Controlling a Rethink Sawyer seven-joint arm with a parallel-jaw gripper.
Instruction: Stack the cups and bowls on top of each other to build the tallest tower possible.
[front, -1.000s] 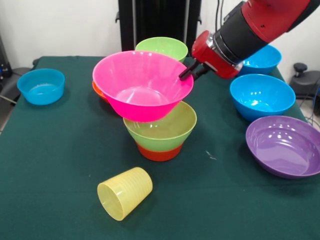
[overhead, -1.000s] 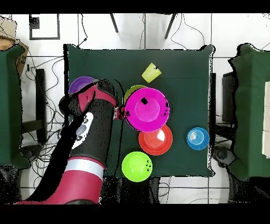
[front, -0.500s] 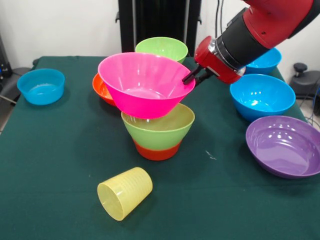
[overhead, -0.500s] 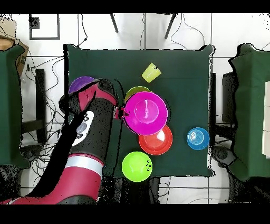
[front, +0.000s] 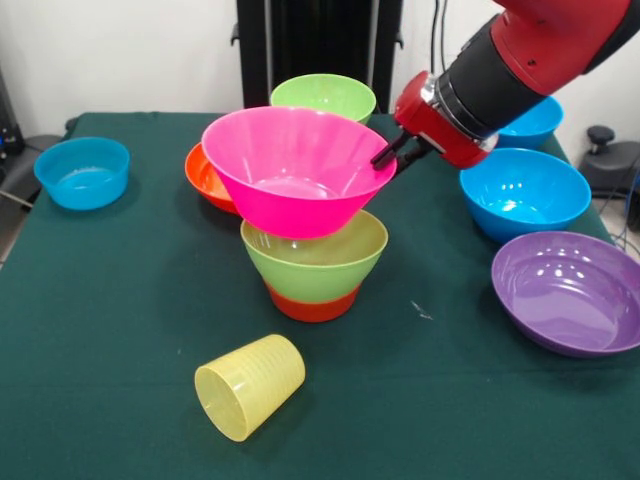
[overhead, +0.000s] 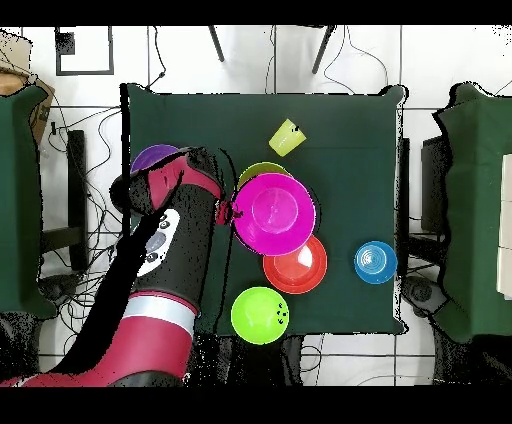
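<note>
The tower stands mid-table: a small orange bowl as base with a lime green bowl on it. A big pink bowl sits over the green one, slightly tilted. My gripper is shut on the pink bowl's right rim in the front view. The pale-yellow cup lies on its side in front of the tower, mouth toward the camera.
A wide orange bowl and a lime green bowl sit behind the tower. Blue bowls stand at the left, right and back right. A purple bowl lies at the right edge.
The pink bowl has moved right in the front view with my gripper, levelling out and centring over the lime green bowl. That bowl and its orange base have shifted slightly left; the other bowls and the cup have stayed put.
</note>
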